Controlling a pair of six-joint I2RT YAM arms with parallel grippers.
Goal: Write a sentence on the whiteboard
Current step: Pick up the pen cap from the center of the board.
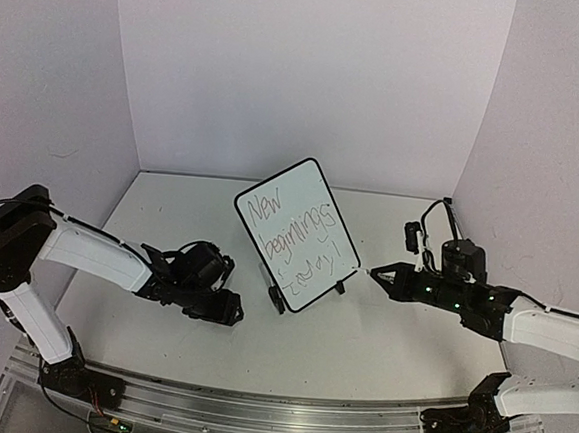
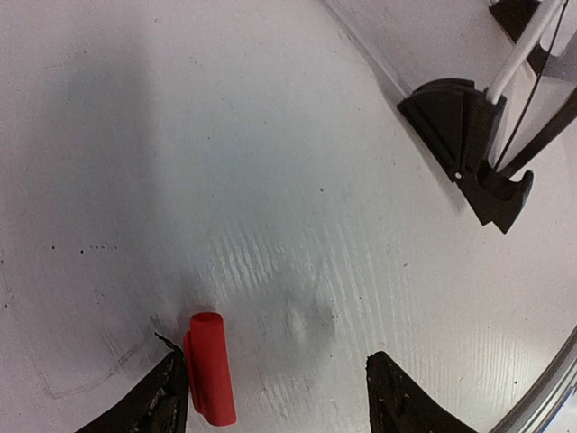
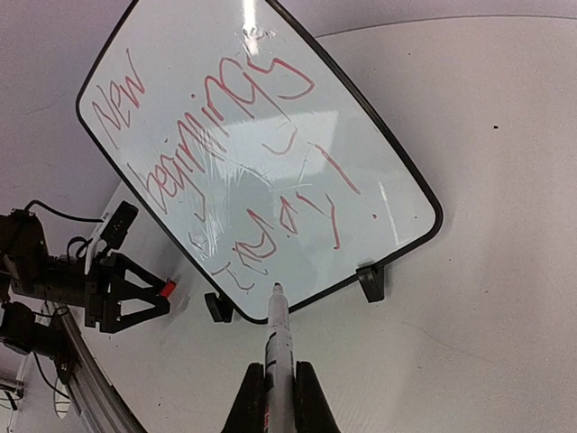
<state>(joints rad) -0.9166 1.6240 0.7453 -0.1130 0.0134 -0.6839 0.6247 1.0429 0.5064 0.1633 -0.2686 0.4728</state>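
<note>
The whiteboard [image 1: 298, 232] stands tilted on two black feet at the table's middle. The sentence [image 1: 291, 227] fills it in three lines, "New beginnings today!", and looks red in the right wrist view [image 3: 230, 153]. My right gripper [image 3: 281, 374] is shut on a grey marker [image 3: 279, 338], whose tip sits at the whiteboard's [image 3: 388, 194] lower edge, just below "today". In the top view the right gripper [image 1: 379, 276] is right of the board. My left gripper [image 2: 275, 383] is open and low over the table, with a red cap [image 2: 210, 368] against its left finger [image 2: 162, 401]. It sits left of the board [image 1: 224, 310].
One black foot of the whiteboard [image 2: 469, 149] is at the upper right of the left wrist view. A metal rail [image 1: 254, 414] runs along the table's near edge. Pale walls [image 1: 311, 68] close the back and both sides.
</note>
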